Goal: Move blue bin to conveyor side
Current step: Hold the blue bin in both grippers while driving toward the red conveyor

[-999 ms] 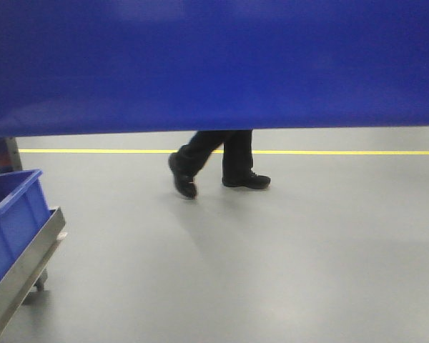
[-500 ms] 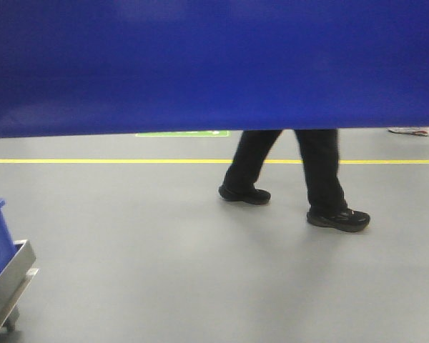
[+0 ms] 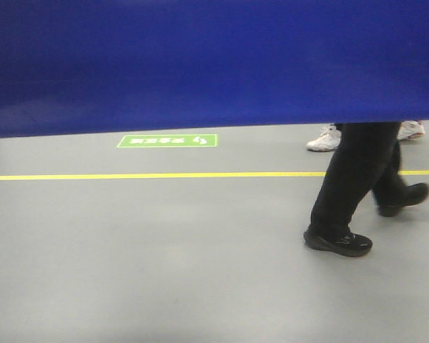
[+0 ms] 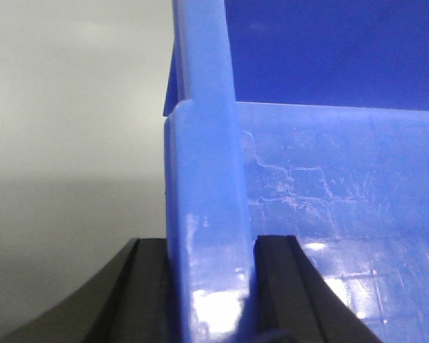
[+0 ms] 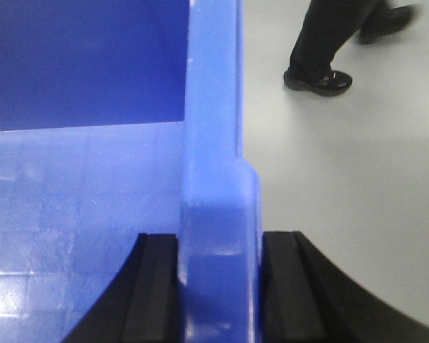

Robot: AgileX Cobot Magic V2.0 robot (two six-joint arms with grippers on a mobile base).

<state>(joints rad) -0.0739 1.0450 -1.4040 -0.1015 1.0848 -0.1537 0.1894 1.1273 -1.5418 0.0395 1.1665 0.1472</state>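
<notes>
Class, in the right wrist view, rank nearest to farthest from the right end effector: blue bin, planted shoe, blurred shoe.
1. The blue bin: its wall is clamped in the right end effector.
2. The planted shoe: on the floor, upper right.
3. The blurred shoe: top right corner, beyond it.

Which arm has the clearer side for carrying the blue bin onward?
Left, likely: the left pincer clamps the blue bin with bare floor beside it; near the right pincer a person walks by.
</notes>
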